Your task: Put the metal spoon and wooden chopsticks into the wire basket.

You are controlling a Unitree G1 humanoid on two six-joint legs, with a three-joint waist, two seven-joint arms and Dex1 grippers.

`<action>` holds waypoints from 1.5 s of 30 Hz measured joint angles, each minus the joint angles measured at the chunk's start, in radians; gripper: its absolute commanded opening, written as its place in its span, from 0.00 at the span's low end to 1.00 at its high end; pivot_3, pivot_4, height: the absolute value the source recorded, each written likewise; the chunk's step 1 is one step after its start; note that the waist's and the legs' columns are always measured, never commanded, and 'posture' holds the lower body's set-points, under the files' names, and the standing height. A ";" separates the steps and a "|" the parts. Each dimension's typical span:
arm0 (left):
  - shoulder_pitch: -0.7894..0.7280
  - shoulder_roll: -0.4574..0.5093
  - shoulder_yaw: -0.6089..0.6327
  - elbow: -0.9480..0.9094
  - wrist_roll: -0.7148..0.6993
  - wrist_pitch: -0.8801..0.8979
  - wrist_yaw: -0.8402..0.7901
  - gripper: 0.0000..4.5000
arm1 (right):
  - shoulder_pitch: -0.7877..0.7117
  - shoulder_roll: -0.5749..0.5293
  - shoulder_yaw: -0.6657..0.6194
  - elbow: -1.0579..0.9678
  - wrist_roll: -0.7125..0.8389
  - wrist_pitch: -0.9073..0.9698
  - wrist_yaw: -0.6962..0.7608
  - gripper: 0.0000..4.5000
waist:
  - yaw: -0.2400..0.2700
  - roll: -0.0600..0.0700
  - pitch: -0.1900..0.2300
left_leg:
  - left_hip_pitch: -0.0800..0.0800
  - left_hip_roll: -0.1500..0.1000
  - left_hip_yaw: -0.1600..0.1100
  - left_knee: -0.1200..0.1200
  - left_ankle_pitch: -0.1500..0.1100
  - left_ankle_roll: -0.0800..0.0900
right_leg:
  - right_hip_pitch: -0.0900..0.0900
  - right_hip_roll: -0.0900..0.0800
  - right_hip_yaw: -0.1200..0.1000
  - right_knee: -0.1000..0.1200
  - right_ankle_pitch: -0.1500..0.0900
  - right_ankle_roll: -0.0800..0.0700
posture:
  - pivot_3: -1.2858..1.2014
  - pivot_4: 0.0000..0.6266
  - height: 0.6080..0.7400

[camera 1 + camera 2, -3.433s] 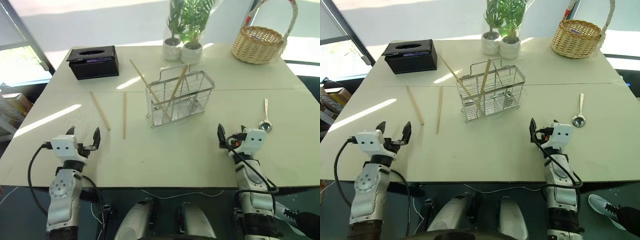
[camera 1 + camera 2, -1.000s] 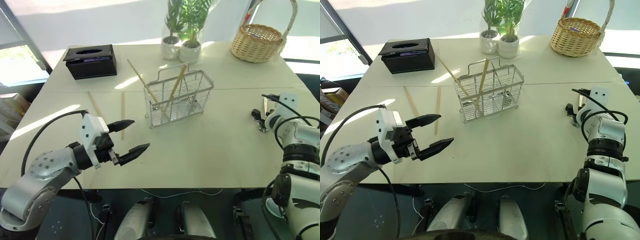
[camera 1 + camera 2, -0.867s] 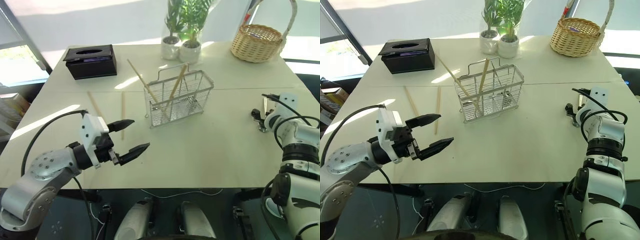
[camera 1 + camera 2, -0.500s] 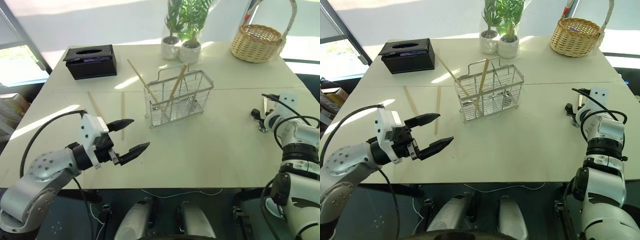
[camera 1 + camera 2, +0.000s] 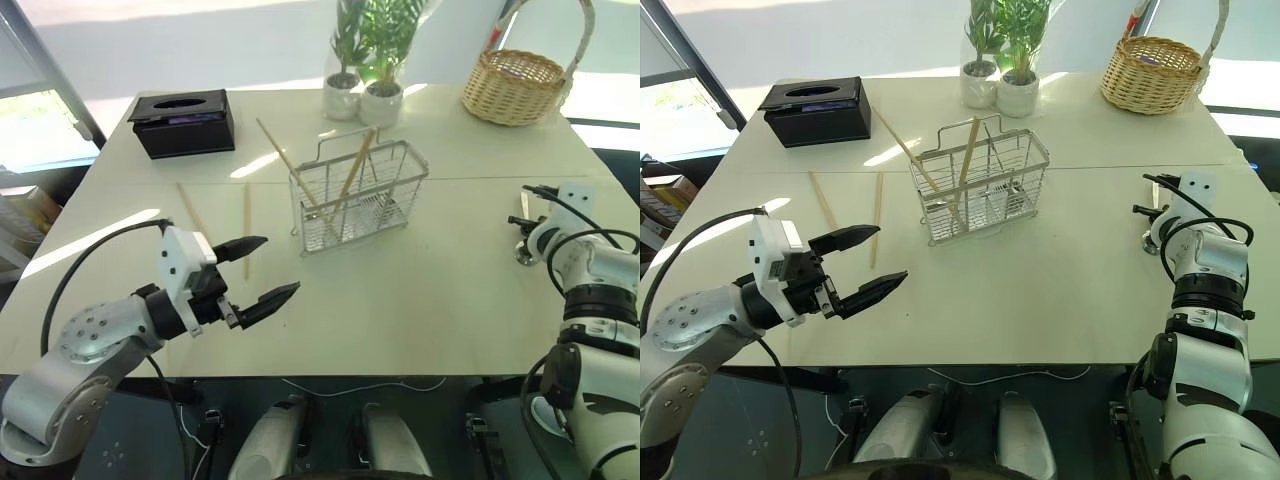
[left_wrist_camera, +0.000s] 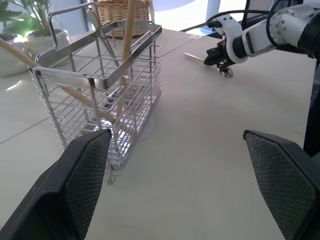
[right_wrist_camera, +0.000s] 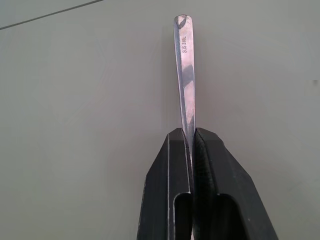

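Steel spoon [image 7: 184, 75] pinched by the handle in the right gripper [image 7: 192, 145]; left gripper [image 5: 268, 270] wide, empty. Lift straight, carry over to wire basket [image 5: 360, 195], lower bowl-first.

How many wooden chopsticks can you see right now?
4: two standing in the wire basket at and, two lying on the table left of it at and.

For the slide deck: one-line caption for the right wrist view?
Right gripper shut on the metal spoon, its handle pinched between both black fingers above the pale table.
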 measured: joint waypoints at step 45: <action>-0.055 -0.081 0.072 0.139 -0.009 -0.023 0.006 1.00 | -0.020 0.485 0.215 -0.433 0.090 -0.620 0.222 0.01 | -0.006 0.001 0.000 | 0.000 0.000 0.000 -0.003 -0.001 -0.004 | -0.009 0.001 0.000 0.003 0.003 0.004 | 0.52 0.24 1.00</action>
